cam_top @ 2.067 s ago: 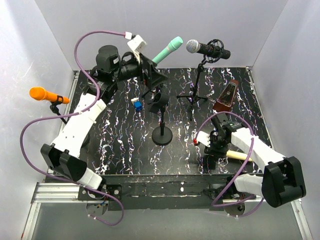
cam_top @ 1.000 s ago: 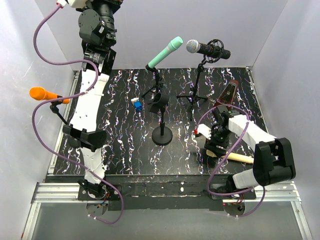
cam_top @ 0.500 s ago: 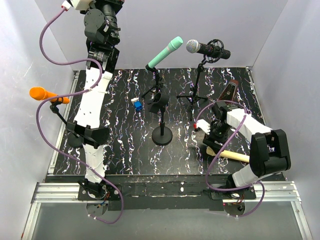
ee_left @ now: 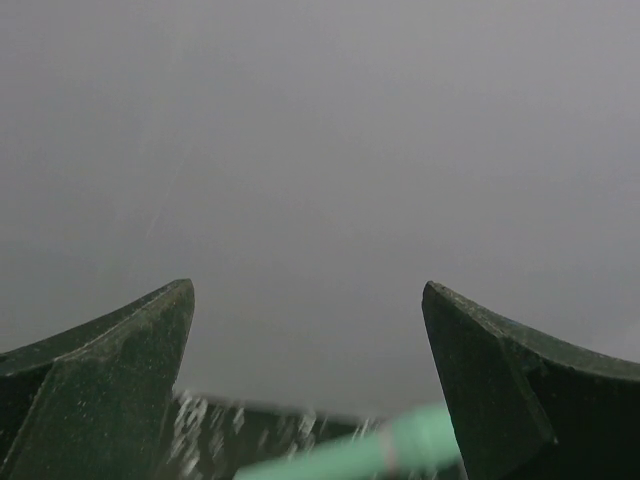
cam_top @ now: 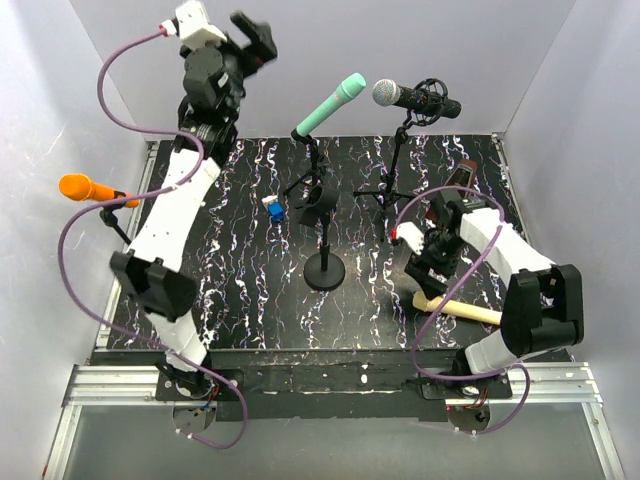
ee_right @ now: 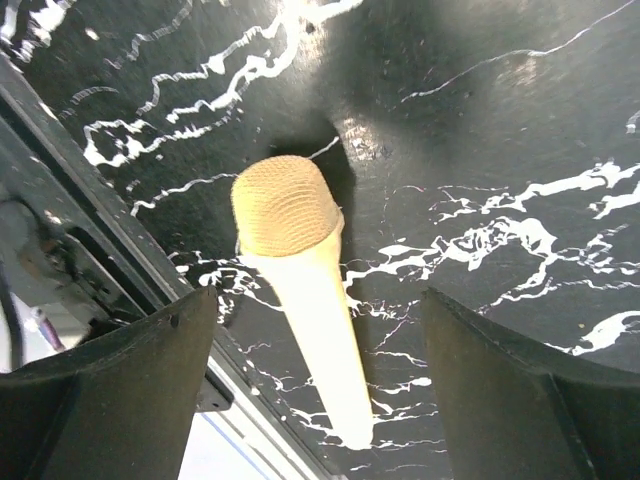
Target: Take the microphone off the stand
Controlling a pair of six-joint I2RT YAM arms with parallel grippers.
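Teal microphone (cam_top: pixel 332 104) sits clipped on its stand (cam_top: pixel 316 160) at twelve o'clock, tilted up. Our left gripper (cam_top: pixel 260 38) hangs wide open and empty at eleven. We should straddle the handle squarely, then pull along its axis. Right gripper (cam_top: pixel 431 264) gapes empty above the cream microphone (cam_top: pixel 458 308) at four.
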